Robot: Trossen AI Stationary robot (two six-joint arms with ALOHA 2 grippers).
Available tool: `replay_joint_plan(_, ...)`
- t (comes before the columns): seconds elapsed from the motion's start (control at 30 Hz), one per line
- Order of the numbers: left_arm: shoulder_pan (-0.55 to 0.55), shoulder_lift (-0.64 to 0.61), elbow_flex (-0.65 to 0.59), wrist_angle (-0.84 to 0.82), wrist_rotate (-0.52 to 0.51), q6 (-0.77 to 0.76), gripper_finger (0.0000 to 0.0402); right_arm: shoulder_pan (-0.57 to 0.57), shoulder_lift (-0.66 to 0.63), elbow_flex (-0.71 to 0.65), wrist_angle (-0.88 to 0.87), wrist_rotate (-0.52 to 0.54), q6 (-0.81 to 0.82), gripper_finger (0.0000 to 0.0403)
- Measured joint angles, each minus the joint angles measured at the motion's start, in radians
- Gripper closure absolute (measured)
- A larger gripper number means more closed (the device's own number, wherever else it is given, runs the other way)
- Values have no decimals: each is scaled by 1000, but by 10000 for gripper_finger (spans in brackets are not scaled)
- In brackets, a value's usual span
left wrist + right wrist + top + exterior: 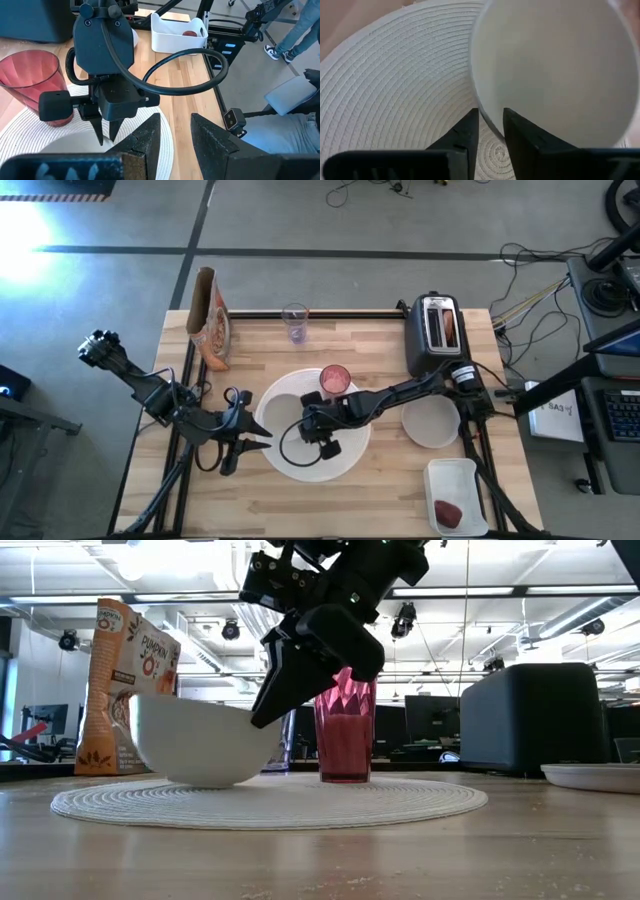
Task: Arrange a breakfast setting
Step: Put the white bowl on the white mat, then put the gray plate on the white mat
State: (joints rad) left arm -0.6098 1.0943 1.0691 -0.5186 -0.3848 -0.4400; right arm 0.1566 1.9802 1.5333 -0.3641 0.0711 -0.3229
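A small white bowl [200,745] rests tilted on a round woven mat [400,802]. Its rim is lower on the side toward my right gripper. My right gripper [490,117] slants down over that side and is open. One finger is inside the rim [489,125] and one outside, with a little space showing on each side. The pink tumbler [335,378] stands on the mat's far edge. My left gripper [175,130] hovers open and empty at the mat's left edge. A white plate [432,422] lies to the right. A browned bread piece [450,328] sits in the toaster.
The black toaster [435,330] stands at the far right. A white tray [458,495] with a dark-red fruit [447,512] is at the near right corner. A cereal bag [212,320] and a clear glass [295,322] stand along the far edge.
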Motion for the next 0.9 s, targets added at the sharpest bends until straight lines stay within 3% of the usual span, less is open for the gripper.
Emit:
replay_joint_plan(0.47,-1,0,-2,-6,1,-15,310,0,-115,13,-25,34,78,303)
replay_joint_plan(0.9,-11,96,-7,-23,74,-50,310,27,-232,33,-434,32,556,321)
